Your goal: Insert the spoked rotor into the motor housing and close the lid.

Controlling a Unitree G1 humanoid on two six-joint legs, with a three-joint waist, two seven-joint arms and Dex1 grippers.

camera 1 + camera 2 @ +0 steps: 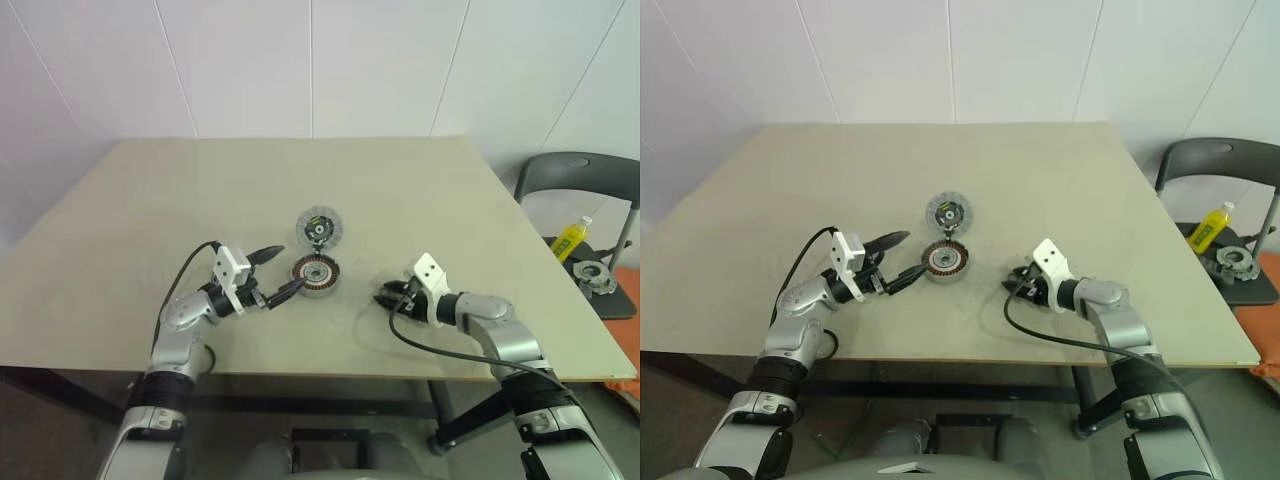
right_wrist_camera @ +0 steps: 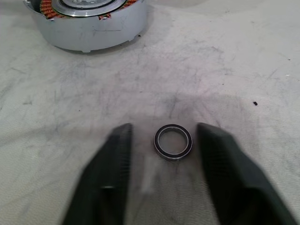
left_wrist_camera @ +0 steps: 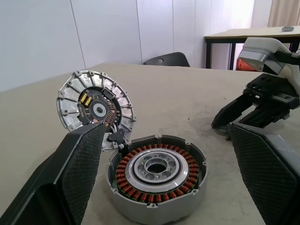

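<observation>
Black ring (image 2: 173,141) lies flat on the table between the right gripper (image 2: 165,140) fingers, jaws part-closed, not yet touching it. Beyond the ring sits the housing (image 1: 317,273), flanked by the spread left gripper (image 1: 284,272); farthest, the lid (image 1: 319,229).

A wide beige worktop (image 1: 300,190) with a scuffed matte surface fills the middle of the head views, set against a wall of white panels (image 1: 310,60) across the top. At the right edge stands a dark grey chair (image 1: 580,180); on its seat lie a yellow plastic bottle (image 1: 571,238) and, just below it, a small grey round metal part (image 1: 597,274). A second pale table (image 3: 243,35) shows at the upper right of the left wrist view.
</observation>
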